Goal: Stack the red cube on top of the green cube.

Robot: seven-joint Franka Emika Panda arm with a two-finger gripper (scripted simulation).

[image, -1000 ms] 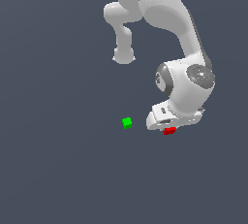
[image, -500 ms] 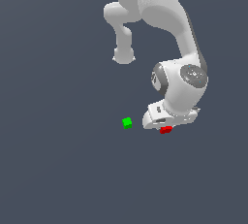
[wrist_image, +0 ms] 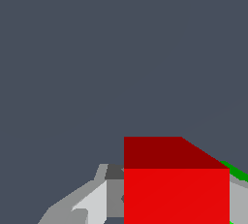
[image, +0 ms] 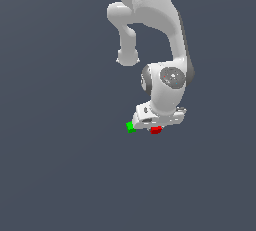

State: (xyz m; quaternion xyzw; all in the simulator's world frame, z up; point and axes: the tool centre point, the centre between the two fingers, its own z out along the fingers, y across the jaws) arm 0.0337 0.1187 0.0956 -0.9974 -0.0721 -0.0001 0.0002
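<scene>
The red cube (image: 156, 130) sits under the white hand of the arm, held between the fingers of my gripper (image: 156, 129), which is shut on it. It fills much of the wrist view as the red cube (wrist_image: 176, 189), with a grey finger (wrist_image: 92, 201) beside it. The green cube (image: 131, 127) lies just to the exterior view's left of the hand, close to its edge. In the wrist view only a thin sliver of the green cube (wrist_image: 236, 170) shows behind the red one.
The floor (image: 60, 165) is plain dark grey all round. The white arm (image: 150, 15) rises above the hand.
The hand with the red cube has travelled toward the exterior view's left, closing most of the gap to the green cube. The green cube has stayed put.
</scene>
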